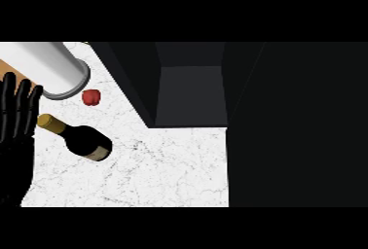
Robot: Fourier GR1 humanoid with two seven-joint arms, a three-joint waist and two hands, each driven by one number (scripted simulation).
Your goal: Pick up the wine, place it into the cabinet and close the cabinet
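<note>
From my console I saw the wine bottle [81,140] on the counter [165,170], its gold-capped neck just beside the left hand [16,131]. That hand's fingers were straight and spread, holding nothing; the right hand did not show. The open cabinet [193,92] lay well off to the bottle's right. My worry was crowding: a small red thing [90,97] and a pale cylinder [54,68] sat near the bottle, so a careless reach might knock them, or tip or roll the bottle before any grasp.
</note>
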